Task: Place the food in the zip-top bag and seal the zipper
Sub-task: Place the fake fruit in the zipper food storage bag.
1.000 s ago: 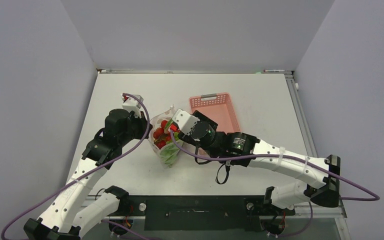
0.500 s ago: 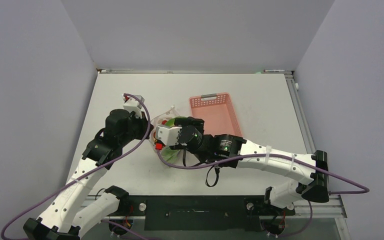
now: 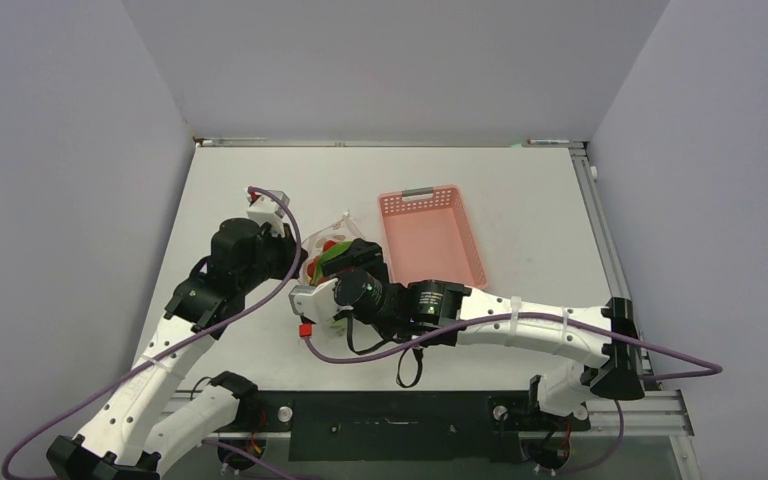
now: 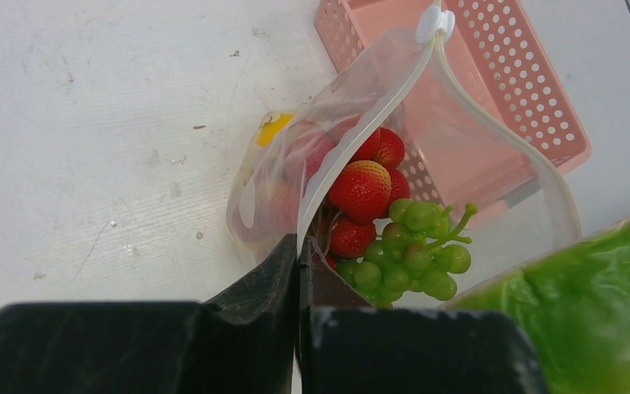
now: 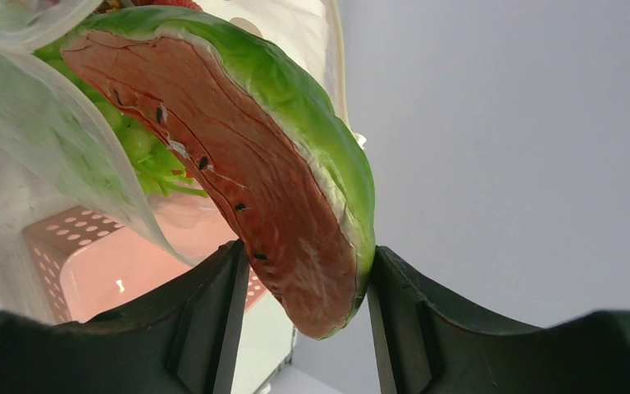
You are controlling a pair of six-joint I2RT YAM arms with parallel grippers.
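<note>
One watermelon slice in right hand

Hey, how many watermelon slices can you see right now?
1. The watermelon slice is clamped in the right gripper, its far end at the mouth of the zip-top bag. More could be hidden inside.

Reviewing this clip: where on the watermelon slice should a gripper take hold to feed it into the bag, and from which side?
Pinch the watermelon slice at one tapered end, coming from the side away from the zip-top bag, as the right gripper does. Its long curved body then leads into the open mouth.
</note>
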